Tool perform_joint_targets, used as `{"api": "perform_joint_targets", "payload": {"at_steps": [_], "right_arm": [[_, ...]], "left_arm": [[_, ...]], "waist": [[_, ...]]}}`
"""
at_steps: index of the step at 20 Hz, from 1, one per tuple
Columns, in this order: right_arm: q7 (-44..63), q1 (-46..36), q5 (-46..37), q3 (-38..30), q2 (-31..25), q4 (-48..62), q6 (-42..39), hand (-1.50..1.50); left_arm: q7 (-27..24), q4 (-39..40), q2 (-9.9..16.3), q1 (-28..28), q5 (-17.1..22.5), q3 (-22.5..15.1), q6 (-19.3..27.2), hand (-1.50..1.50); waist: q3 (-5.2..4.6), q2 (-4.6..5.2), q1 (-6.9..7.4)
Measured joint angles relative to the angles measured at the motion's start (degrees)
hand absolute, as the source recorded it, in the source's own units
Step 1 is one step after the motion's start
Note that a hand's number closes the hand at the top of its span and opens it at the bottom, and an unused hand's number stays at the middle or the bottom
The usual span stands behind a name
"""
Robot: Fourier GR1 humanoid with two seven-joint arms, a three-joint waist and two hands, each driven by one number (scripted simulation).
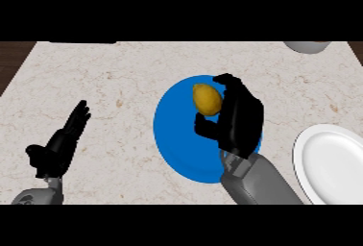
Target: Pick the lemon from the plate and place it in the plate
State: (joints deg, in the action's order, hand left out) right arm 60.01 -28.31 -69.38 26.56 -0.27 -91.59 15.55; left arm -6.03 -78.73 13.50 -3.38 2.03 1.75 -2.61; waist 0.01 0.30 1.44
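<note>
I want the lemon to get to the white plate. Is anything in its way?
Nothing visible. The lemon sits on the blue plate beside the right hand; only bare counter separates it from the white plate.

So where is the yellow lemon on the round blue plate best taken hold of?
Across its narrow middle, coming from its right. The yellow lemon lies lengthwise up the round blue plate, so its long sides are exposed, and the right hand is already beside it with fingers and thumb apart.
</note>
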Motion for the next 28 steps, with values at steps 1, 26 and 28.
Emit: {"api": "perform_joint_targets", "payload": {"at_steps": [1,26,28], "right_arm": [[0.2,-1.2,0.6,-0.7,0.0,2.1,0.9,-1.5],[-20.6,29.2,27.8,-4.4,-9.5,-20.4,36.0,-1.5],[-25.4,33.8,33.6,-4.2,-13.3,-23.2,37.5,-1.5]], "left_arm": [[0.4,-0.1,-0.1,-0.4,-0.2,-0.1,0.3,0.0],[0.3,0.3,0.3,0.9,0.3,2.3,-0.4,0.0],[0.1,0.4,-0.4,0.8,-0.3,1.9,0.1,0.0]], "waist": [[-0.01,-0.01,-0.01],[0.1,-0.47,-2.23],[0.1,-0.45,-2.2]]}}
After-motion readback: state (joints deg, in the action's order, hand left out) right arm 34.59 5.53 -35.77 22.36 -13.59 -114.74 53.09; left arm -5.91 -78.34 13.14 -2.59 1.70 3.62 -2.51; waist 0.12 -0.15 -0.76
